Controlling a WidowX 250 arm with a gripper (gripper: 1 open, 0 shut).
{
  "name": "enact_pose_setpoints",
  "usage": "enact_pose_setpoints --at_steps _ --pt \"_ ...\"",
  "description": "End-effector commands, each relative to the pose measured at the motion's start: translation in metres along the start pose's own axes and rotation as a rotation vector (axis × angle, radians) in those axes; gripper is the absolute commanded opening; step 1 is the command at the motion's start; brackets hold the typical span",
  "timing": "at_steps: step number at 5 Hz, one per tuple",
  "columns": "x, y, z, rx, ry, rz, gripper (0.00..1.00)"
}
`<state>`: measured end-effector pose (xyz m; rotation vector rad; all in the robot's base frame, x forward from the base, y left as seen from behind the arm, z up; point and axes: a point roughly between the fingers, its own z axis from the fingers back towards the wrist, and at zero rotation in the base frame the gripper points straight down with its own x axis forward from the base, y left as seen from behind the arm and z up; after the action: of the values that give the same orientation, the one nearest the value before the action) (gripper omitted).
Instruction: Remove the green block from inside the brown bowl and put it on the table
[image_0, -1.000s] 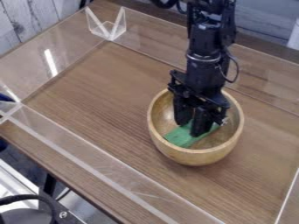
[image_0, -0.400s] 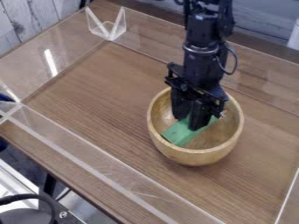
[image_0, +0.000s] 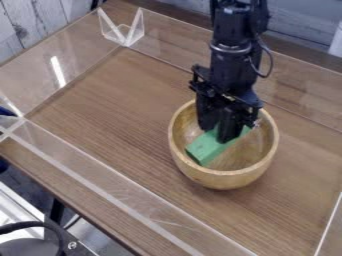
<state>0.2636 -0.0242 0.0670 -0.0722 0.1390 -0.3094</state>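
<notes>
Item: small bright green matte rectangular block (image_0: 207, 149), tilted, its upper end caught between the closed black fingers, its lower end inside the bowl's hollow toward the near-left wall; whether that end touches the wood cannot be told. Holder: black robot gripper (image_0: 226, 129), pointing straight down into the bowl from a dark arm that enters at the top of the view, fingers clamped on the block. Container: round light tan wooden bowl (image_0: 254, 167) with thick rim, standing on the right-hand part of the broad brown wood-grain table (image_0: 114, 105). Surroundings: low clear acrylic walls (image_0: 80, 175) edge the tabletop, with a small clear bracket (image_0: 123, 28) at the far-left corner. Open room: a wide bare stretch of tabletop lies left of and behind the bowl; the near wall runs diagonally across the front-left, well clear of the bowl. Change from a second ago: gripper and block sit slightly higher in the bowl, more of the green showing; bowl unmoved.
</notes>
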Motion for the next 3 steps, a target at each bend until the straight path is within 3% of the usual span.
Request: enact_pose_setpoints --at_steps 1,3 --pt "0.0074 0.0042 0.0269 0.024 -0.094 0.007 0.0" --pt "0.0068 0.0042 0.0317 0.024 -0.1 0.01 0.0"
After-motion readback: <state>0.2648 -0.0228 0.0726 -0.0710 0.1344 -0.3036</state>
